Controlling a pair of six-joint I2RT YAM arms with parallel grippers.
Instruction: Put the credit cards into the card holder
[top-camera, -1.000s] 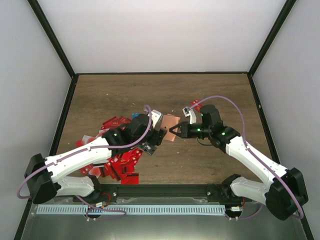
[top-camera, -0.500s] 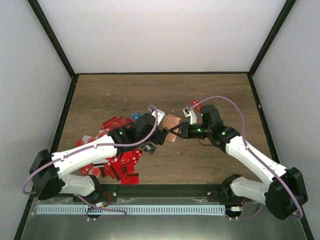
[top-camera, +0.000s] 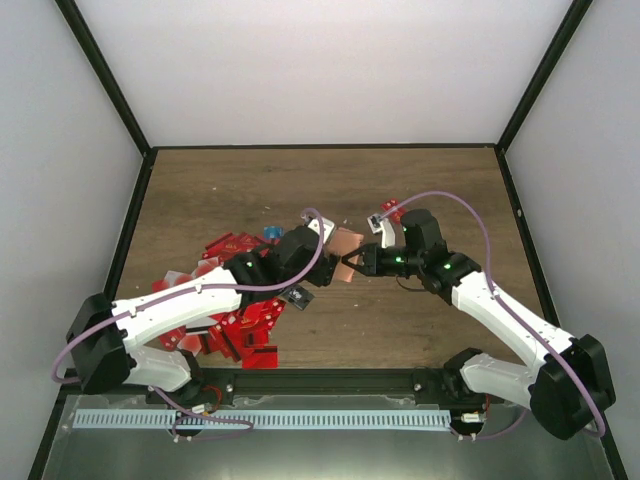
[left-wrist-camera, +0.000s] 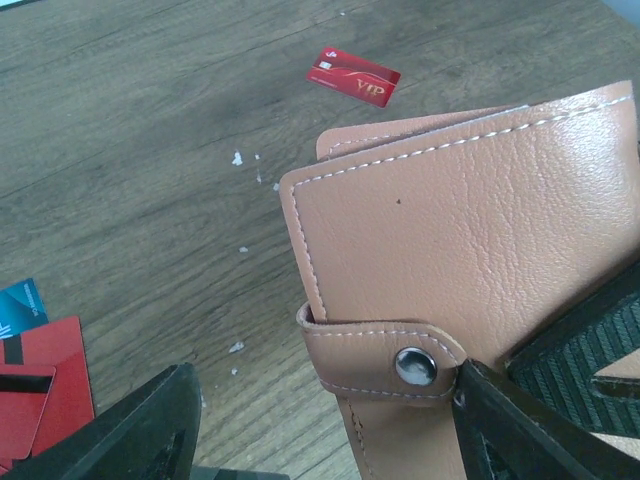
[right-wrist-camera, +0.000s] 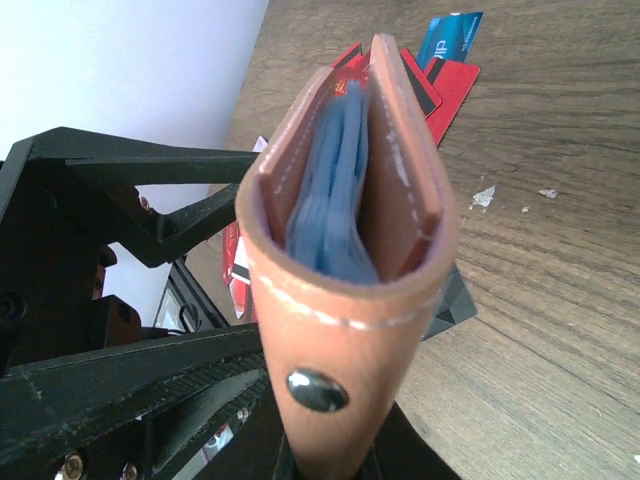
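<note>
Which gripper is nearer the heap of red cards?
Left. The left gripper hangs just right of the heap; the right gripper sits farther right, gripping the card holder.

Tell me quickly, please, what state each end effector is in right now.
Left end effector: open, holding nothing, fingers beside the card holder.
Right end effector: closed, holding the card holder.

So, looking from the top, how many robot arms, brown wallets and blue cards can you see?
White and black robot arms: 2, the left arm and the right arm
Flat salmon-tan leather card holder: 1
Small blue plastic card showing: 1
Total: 4
</note>
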